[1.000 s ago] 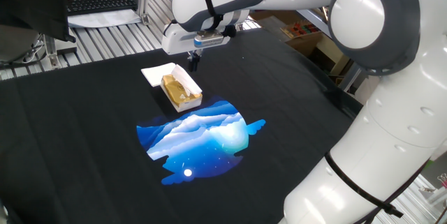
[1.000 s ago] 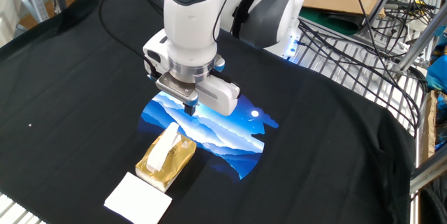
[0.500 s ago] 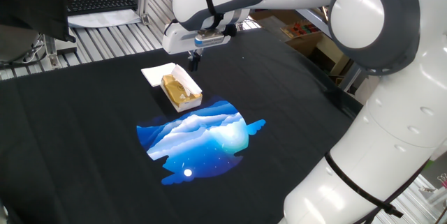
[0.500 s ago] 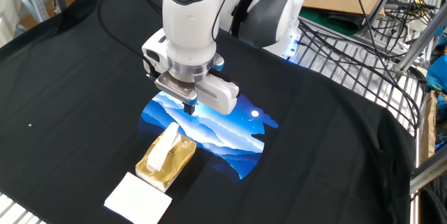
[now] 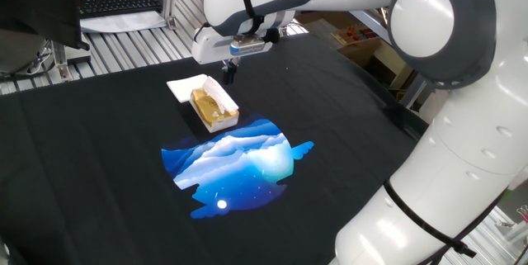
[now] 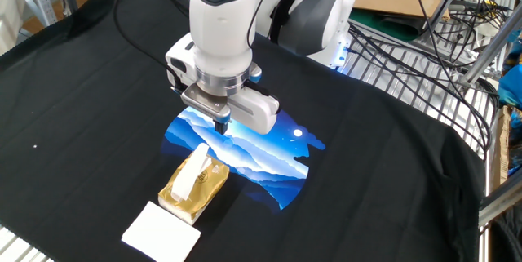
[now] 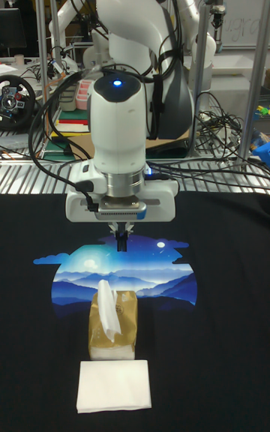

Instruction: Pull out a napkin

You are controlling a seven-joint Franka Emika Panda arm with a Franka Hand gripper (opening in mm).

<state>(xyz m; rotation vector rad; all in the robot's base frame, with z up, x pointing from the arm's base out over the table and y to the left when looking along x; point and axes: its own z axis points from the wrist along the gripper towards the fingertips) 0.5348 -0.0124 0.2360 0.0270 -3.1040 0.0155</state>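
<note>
Near the lower centre of the tall fixed view, a thin white folded paper napkin (image 7: 106, 307) stands up out of the slot of a small golden-brown tissue pack (image 7: 114, 329), still tucked in and not yet pulled. Touching the pack's near end lies a squarer white sheet (image 7: 114, 385), flat on the black cloth-covered table (image 7: 225, 342). Behind the pack, toward mid-frame, is a blue mountain-landscape print (image 7: 124, 271) on the cloth. Above the print's far edge hangs the white robot arm's two-finger gripper (image 7: 122, 217), its dark fingers close together and holding nothing, clearly apart from the napkin. Compared with the frames from the last second, nothing has shifted: arm, pack and napkin sit exactly as before. That suggests a pause, with the approach to the napkin's raised tip not yet begun.
</note>
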